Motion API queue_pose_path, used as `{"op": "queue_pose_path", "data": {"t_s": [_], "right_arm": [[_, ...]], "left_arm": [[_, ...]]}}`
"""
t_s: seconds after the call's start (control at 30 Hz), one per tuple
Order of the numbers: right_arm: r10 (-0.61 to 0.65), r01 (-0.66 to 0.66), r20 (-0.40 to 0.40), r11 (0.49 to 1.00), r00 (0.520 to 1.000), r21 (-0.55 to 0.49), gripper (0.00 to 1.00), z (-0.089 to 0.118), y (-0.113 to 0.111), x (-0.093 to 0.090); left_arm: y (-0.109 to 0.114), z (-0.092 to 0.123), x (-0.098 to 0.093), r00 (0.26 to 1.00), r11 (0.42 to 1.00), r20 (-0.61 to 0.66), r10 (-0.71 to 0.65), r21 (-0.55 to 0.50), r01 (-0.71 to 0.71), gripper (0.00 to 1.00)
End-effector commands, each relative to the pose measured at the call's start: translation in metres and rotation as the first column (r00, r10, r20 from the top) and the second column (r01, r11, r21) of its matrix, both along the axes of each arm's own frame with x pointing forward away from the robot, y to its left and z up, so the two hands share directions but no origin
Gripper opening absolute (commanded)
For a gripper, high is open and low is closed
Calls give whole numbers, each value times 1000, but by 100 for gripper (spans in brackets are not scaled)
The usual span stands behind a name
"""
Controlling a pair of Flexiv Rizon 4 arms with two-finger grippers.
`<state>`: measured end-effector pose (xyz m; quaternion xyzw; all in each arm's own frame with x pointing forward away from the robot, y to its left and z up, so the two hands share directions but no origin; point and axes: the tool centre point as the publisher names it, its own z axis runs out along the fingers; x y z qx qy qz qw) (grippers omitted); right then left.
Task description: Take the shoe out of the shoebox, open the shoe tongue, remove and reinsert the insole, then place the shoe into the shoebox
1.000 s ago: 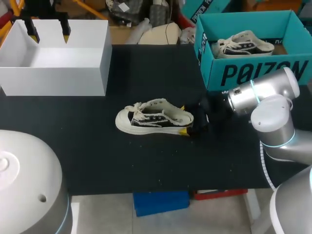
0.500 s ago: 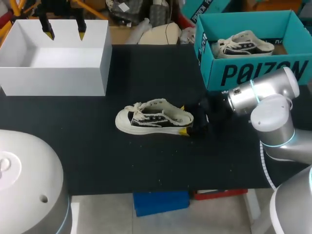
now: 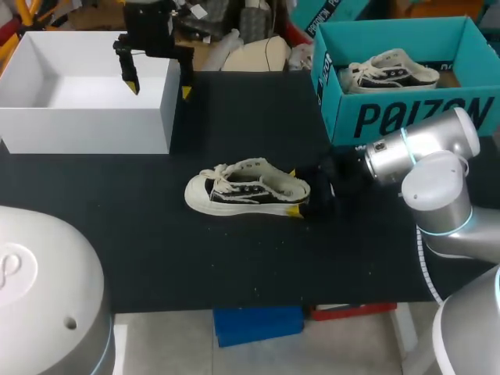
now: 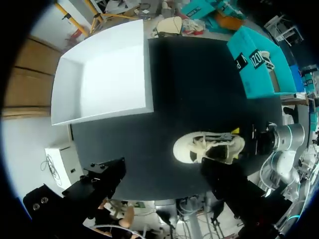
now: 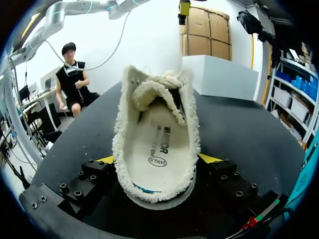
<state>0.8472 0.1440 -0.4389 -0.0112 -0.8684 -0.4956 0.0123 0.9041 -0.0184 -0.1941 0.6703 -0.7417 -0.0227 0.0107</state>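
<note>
1. Under everything: black desk (image 3: 234,266), carrying all items below.
2. White box (image 3: 86,129) sits at 10 o'clock on the desk, open side up.
3. Teal shoebox (image 3: 406,117) sits at 1–2 o'clock on the desk, well apart from the white box. A second shoe (image 3: 391,70) lies inside it.
4. The shoe (image 3: 248,187) lies on its sole near desk centre, outside the shoebox. Its long axis runs 9-to-3, toe at 9 and heel at 3. Right wrist view shows the insole (image 5: 154,144) seated inside, with the tongue bunched toward the toe.
5. The right end effector (image 3: 294,192) is at the heel, one yellow tip on each side of it. Judged as grasping the shoe, which extends from it toward 9 o'clock, straight along the fingers.
6. The left end effector (image 3: 159,87) hangs over the right wall of the white box, at 10–11 o'clock from the shoe and well apart from it. Its fingers are spread and hold nothing.
7. Key relation: the right arm is nearer and pins the heel. The left arm must travel toward 4–5 o'clock to reach the tongue. Judgement only.
</note>
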Motion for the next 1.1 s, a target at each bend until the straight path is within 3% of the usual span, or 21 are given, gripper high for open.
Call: {"op": "queue_pose_path", "data": {"t_s": [0.03,0.63,0.73,0.97,1.1], "right_arm": [[-2,2,0,1000,1000,-1,0,-5,3,-1],[-2,2,0,1000,1000,-1,0,-5,3,-1],[-2,2,0,1000,1000,-1,0,-5,3,-1],[-2,2,0,1000,1000,-1,0,-5,3,-1],[-2,2,0,1000,1000,-1,0,-5,3,-1]], "left_arm": [[-25,-6,-15,1000,999,-13,-9,34,9,100],[-25,-6,-15,1000,999,-13,-9,34,9,100],[-47,-8,-20,1000,1000,-16,2,21,-2,100],[-100,-23,-42,999,984,29,21,174,-26,100],[-125,-35,-55,1000,981,13,-1,194,-2,100]]}}
